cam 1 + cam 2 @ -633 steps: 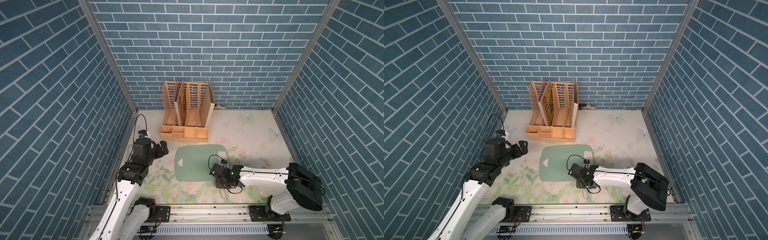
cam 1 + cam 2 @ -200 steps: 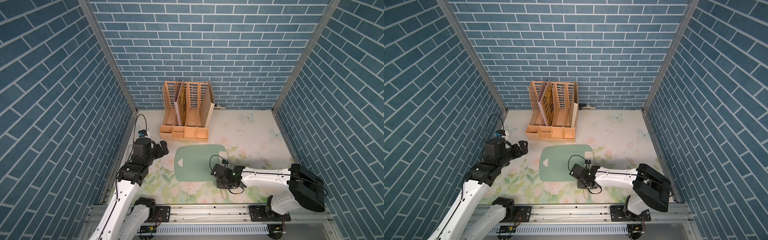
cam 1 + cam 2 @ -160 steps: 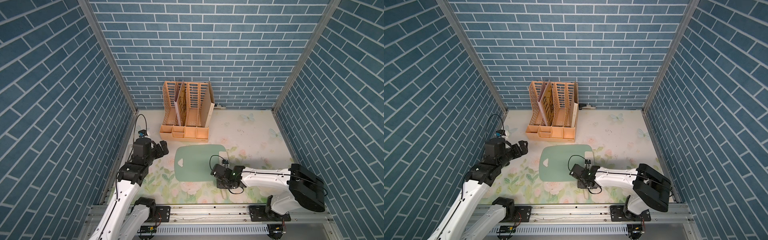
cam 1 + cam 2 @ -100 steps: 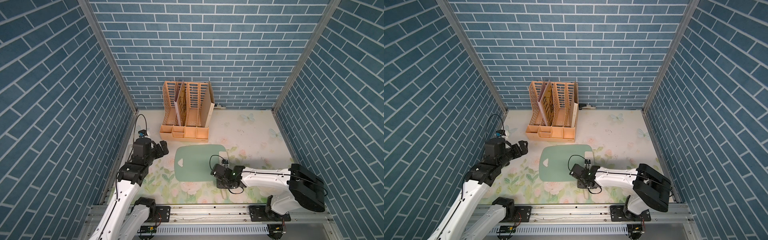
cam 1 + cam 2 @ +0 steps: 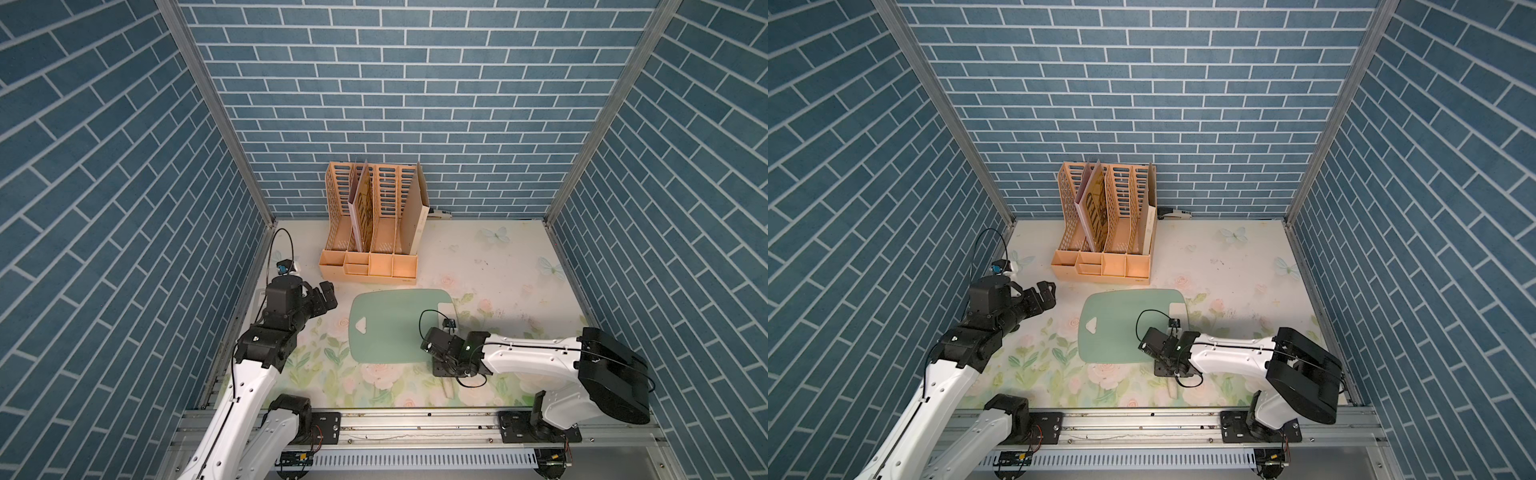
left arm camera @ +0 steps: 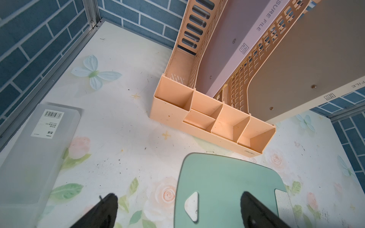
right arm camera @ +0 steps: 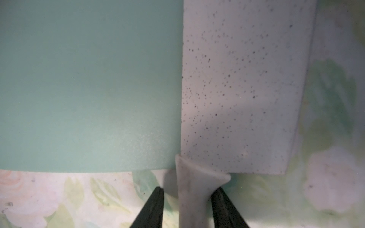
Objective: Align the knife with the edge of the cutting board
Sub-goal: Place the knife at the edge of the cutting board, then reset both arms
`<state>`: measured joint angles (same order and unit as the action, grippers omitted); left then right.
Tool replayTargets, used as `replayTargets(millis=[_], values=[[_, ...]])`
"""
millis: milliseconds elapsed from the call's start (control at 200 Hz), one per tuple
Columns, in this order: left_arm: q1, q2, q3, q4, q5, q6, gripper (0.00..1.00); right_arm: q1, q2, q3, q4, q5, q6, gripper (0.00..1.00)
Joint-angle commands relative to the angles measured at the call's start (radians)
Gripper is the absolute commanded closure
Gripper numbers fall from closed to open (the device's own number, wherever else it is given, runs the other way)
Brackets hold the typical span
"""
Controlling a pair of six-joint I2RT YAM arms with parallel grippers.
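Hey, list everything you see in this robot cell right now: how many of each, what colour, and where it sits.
knife: one, speckled whitish, flat along the cutting board's short end away from its triangular hole
cutting board: one, pale green, middle of the table
file organiser: one, peach, back of the table
folders: two, lilac and tan, standing in the organiser
flat box: one, frosted grey with barcode label, table's left edge
table: one, floral cover
left gripper: one, black, open, above the table left of the board
right gripper: one, black, open, fingers either side of the knife handle
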<state>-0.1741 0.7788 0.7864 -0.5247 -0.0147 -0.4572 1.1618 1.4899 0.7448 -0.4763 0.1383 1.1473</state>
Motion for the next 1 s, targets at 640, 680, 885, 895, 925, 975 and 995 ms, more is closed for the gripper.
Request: replayTargets(millis=[640,680,885,895,925,975,995], values=[[0.007,0.004,-0.010,0.008,-0.002,-0.001,0.00,-0.005,-0.004,-0.017,-0.098,0.010,0.011,0.43],[0.007,0.003,-0.010,0.008,-0.002,-0.001,0.00,-0.004,-0.017,-0.011,-0.107,0.012,0.011,0.42],[0.007,0.002,-0.010,0.006,-0.002,0.001,0.00,0.000,-0.116,0.037,-0.168,0.002,-0.011,0.41],[0.007,0.001,-0.010,0.006,-0.002,0.000,0.00,0.000,-0.121,0.041,-0.172,0.000,-0.014,0.41],[0.007,-0.001,-0.010,0.006,-0.002,-0.001,0.00,-0.001,-0.136,0.056,-0.189,-0.003,-0.022,0.40],[0.007,-0.004,-0.010,0.005,-0.005,0.000,0.00,-0.001,-0.158,0.091,-0.235,0.002,-0.033,0.40],[0.007,-0.007,-0.010,0.005,-0.007,-0.001,0.00,-0.001,-0.171,0.105,-0.250,0.005,-0.037,0.40]])
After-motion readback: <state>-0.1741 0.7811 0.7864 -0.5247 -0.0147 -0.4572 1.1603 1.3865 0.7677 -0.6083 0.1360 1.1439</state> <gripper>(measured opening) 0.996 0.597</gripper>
